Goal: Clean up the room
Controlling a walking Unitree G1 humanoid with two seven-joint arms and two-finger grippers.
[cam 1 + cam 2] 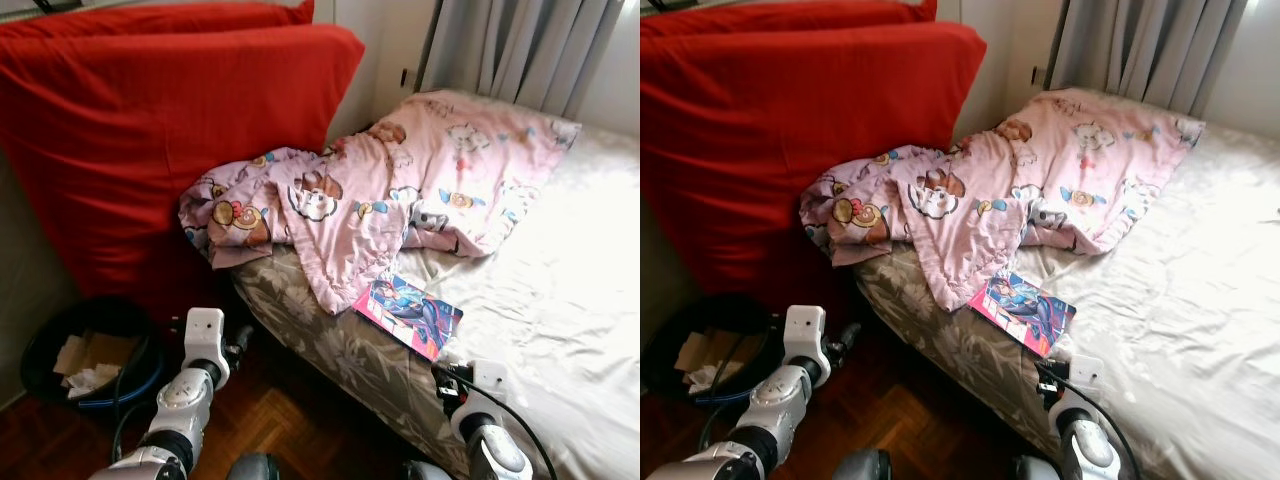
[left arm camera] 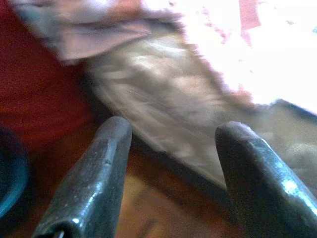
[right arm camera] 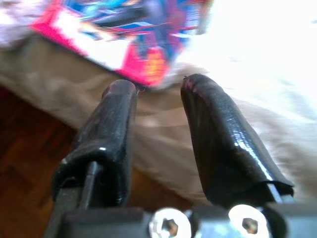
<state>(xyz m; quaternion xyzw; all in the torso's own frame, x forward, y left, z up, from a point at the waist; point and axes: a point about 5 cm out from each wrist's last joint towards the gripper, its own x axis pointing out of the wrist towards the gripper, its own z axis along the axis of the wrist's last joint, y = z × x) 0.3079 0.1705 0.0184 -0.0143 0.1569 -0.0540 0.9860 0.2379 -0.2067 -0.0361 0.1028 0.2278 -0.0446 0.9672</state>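
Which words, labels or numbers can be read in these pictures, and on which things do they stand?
None can be read.
Colourful pink-edged comic book on the bed: cover lettering too small and blurred.
Pink cartoon-print blanket: pictures, no legible words.
White paper scraps in the black basket: nothing legible.

Both my arms raised forward, low in frame. Left hand (image 2: 171,173) fingers spread wide; right hand (image 3: 158,89) fingers parted, narrower gap. Neither gripping anything.
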